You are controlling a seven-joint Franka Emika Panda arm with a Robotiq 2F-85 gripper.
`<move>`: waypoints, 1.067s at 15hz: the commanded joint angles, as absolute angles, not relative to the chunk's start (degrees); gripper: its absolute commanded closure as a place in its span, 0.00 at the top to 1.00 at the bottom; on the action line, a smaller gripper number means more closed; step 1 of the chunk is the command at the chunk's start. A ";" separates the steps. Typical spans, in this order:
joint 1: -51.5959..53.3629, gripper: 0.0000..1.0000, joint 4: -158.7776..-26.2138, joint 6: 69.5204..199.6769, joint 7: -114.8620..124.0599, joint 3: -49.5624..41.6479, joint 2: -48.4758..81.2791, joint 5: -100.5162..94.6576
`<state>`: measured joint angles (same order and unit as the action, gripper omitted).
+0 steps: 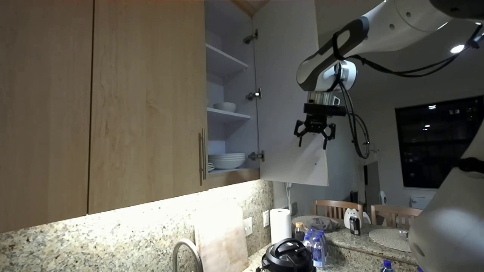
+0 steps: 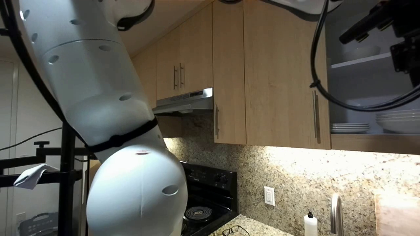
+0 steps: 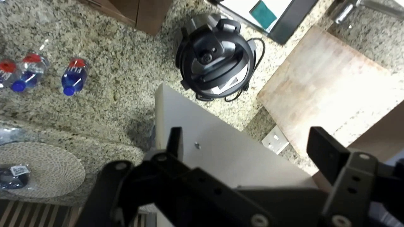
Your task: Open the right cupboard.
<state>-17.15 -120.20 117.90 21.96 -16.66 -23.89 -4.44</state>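
The right cupboard [image 1: 241, 136] stands open in an exterior view, with white shelves, white bowls [image 1: 226, 161] and three hinges showing. Its door [image 1: 285, 113] is swung out to the right, white inner face toward the camera. The door's outer face and handle are hidden. In an exterior view the cupboard's inside [image 2: 357, 85] is partly covered by cables and the gripper. My gripper [image 1: 312, 142] hangs pointing down in front of the door's inner face, fingers spread and empty. In the wrist view the door [image 3: 227, 151] lies below and between the open fingers [image 3: 246, 140]; I cannot tell whether they touch it.
A closed light-wood door [image 1: 151, 94] with a bar handle [image 1: 204, 154] adjoins the opening on the left. Below are a black pressure cooker [image 3: 217, 60], a paper towel roll [image 1: 280, 226], water bottles [image 1: 317, 249], a leaning board [image 1: 221, 238] and a faucet [image 1: 187, 247].
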 commanded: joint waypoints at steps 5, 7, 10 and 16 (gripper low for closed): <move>-17.58 1.00 -136.28 116.43 23.92 -8.83 -34.98 -3.22; -17.29 1.00 -137.88 114.59 23.58 -6.73 -36.20 -4.28; -17.01 1.00 -138.87 111.77 23.34 -3.86 -37.57 -5.86; -16.55 1.00 -138.56 107.94 21.35 -1.92 -40.71 -8.33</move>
